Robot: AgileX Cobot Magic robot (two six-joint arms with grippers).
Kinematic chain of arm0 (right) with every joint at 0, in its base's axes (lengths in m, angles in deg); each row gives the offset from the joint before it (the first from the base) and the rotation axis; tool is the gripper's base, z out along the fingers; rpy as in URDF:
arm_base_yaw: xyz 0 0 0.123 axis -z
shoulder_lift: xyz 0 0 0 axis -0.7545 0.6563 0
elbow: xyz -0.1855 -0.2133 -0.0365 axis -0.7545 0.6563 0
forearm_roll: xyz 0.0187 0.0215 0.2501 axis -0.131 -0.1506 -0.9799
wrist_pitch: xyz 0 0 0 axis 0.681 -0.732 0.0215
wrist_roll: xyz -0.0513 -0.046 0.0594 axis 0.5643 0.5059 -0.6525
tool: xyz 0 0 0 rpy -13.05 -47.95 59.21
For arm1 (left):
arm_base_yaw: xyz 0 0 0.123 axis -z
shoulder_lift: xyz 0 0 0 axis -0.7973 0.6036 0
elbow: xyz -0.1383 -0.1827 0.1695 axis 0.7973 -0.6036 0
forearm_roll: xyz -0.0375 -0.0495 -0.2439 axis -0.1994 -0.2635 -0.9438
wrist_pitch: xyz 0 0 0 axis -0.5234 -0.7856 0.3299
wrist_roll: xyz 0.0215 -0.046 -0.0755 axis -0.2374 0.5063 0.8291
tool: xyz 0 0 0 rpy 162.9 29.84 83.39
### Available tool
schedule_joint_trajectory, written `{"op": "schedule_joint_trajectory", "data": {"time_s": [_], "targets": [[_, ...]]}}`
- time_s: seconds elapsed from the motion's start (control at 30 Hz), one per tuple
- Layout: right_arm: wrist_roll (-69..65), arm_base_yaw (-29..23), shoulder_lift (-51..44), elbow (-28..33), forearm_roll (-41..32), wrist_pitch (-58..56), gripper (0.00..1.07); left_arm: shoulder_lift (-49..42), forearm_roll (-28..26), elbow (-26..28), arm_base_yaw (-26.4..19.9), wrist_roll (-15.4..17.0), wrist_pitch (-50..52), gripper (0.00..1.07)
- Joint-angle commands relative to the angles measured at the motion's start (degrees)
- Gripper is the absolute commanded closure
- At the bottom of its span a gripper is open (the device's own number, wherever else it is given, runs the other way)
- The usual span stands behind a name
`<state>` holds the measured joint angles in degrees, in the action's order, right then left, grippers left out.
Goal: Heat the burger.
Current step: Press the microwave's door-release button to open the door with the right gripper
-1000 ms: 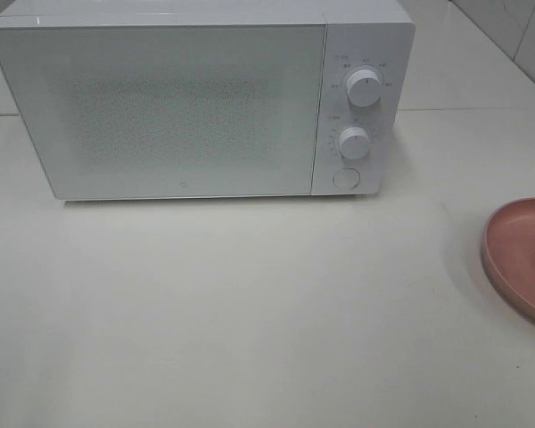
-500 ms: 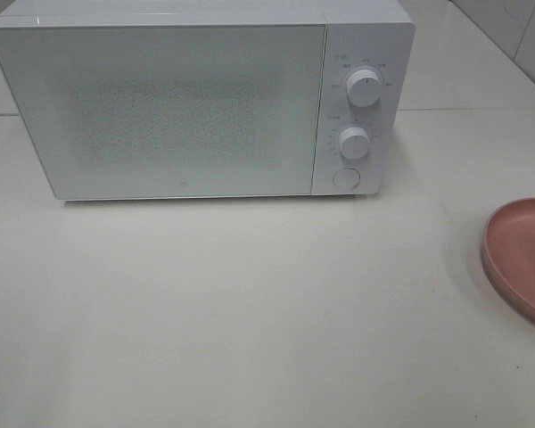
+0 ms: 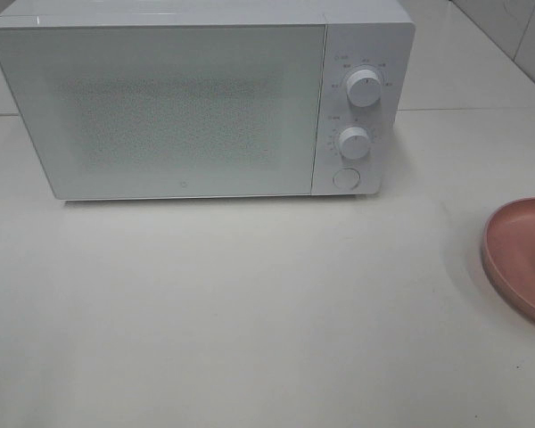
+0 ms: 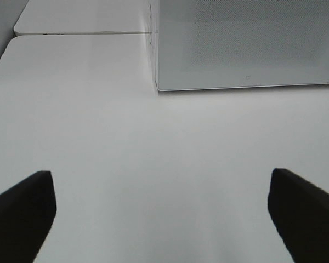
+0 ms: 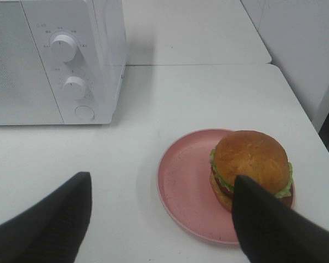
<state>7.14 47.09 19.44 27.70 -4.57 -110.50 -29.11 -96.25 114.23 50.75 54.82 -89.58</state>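
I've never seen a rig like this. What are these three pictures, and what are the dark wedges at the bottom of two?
This is a two-armed robot. One picture comes from a camera mounted high: a white box-shaped microwave, door closed, on a pale table. The other two come from cameras on the wrists. The dark wedges are gripper fingers: the left gripper and the right gripper both stand open, holding nothing. The right wrist view shows a round golden-brown burger on a round pink plate.

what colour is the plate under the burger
Pink; the plate under the burger shows best in the right wrist view.
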Motion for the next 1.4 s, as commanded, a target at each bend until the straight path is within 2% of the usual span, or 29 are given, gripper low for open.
{"op": "schedule_joint_trajectory", "data": {"time_s": [0.03,0.9,1.4], "targets": [[-0.4,-0.06,2.06,-0.23,-0.23,3.78,0.36,-1.38,-0.46,-0.17,0.34,0.17,0.4,0.07],[-0.4,-0.06,15.41,-0.23,-0.23,17.88,0.36,-1.38,-0.46,-0.17,0.34,0.17,0.4,0.07],[-0.4,-0.06,28.19,-0.23,-0.23,28.19,0.36,-1.38,-0.46,-0.17,0.34,0.17,0.4,0.07]]}}
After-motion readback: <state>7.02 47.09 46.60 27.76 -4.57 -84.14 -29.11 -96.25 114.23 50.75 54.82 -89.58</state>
